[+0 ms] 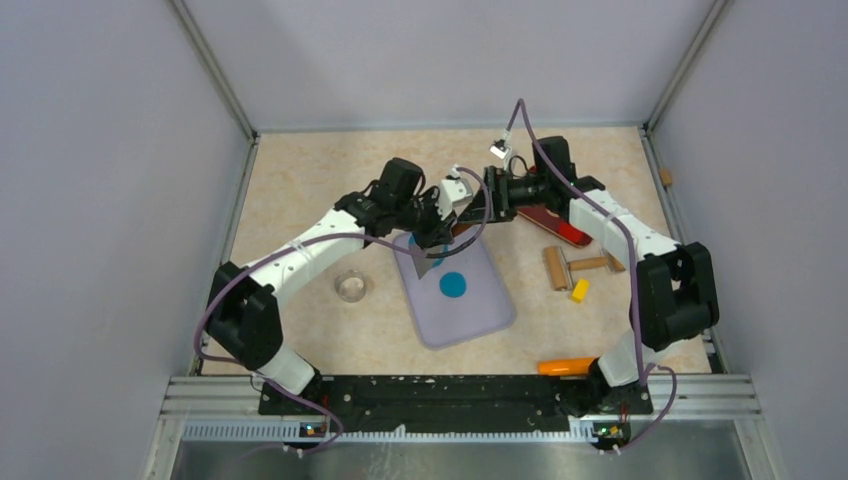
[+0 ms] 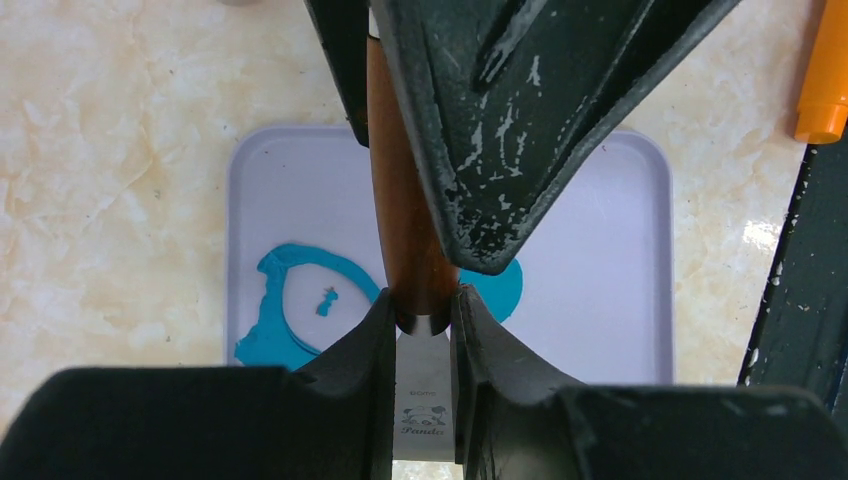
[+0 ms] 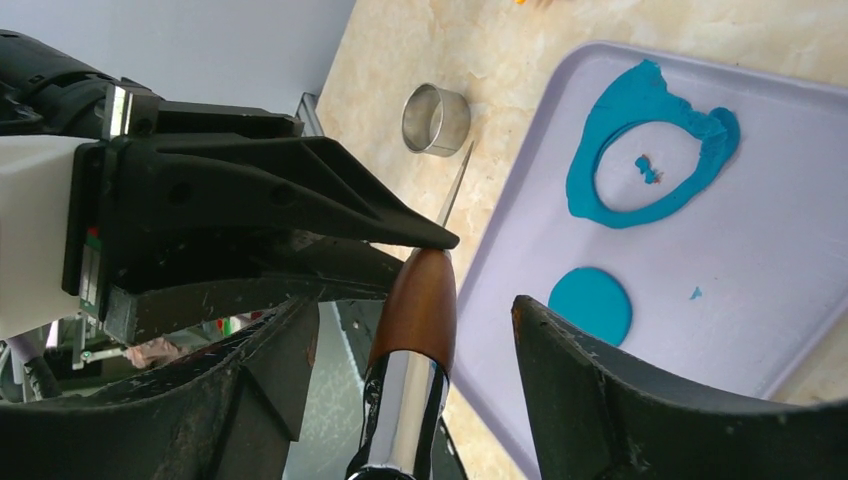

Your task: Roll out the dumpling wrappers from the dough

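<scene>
From above, your tray (image 1: pixel 470 322) lay in the middle of the table, between the two arms. One round wrapper (image 1: pixel 453 285) lay flat on it, near its middle. The grey blade of the scraper (image 1: pixel 428 262) covered the tray's far left corner, but the dough showed on both sides of it. A metal ring (image 1: pixel 351 287) stood on the table left of the tray, apart from it, and a roller (image 1: pixel 568 267) lay on the right. Your left gripper (image 1: pixel 433 236) hung over the tray's far end with the scraper in it. Your right gripper (image 1: pixel 457 205) met it from the far right.

From the left wrist, the tray held the dough (image 2: pixel 272 300), a ragged ring with a round hole and a crumb inside, on the left. The wrapper lay beside it, half hidden by the handle. Your left fingers (image 2: pixel 340 400) were nearly closed, pinching the scraper where brown handle met blade. The right fingers stood either side of the handle; you could not tell here whether they touched it.

From the right wrist, dough and wrapper lay apart on the tray. Your right fingers (image 3: pixel 650 400) stood wide apart with the handle between them, a gap on each side, holding nothing.
</scene>
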`<state>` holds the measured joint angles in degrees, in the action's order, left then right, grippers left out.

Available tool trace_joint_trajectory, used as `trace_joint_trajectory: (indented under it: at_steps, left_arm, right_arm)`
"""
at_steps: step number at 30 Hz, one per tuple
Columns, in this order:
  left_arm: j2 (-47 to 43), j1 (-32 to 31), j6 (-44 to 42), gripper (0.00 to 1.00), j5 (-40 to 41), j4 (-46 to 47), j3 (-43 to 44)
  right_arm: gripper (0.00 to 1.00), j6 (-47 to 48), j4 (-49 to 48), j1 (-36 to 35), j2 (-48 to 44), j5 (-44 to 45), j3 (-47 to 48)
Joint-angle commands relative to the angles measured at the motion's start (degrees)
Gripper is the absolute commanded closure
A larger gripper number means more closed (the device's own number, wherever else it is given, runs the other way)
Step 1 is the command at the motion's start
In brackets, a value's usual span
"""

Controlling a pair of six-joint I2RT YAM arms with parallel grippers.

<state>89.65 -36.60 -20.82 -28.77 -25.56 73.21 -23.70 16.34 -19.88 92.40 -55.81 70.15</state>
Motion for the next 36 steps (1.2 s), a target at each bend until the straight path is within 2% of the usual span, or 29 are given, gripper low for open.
trace_joint_trajectory:
  at_steps: [1,25,33,36]
  left_arm:
    - [0.7,-0.3,1.8,1.0,0.4,3.6,3.2]
    - [2.7,-0.9,1.8,1.0,1.7,3.9,5.3]
    - [2.8,-1.0,1.8,1.0,2.4,3.9,5.3]
    - [2.9,-1.1,1.8,0.98,3.2,3.9,5.1]
  right_arm:
    - [0.29,1.1,-0.3,-0.8,0.6,-0.6,1.5]
    - [0.5,2.1,-0.3,-1.8,1.3,3.5,0.9]
    - [0.74,1.9,-0.7,-1.8,1.3,3.6,0.6]
    - [0.89,1.4,-1.8,-0.8,0.5,3.2,-0.7]
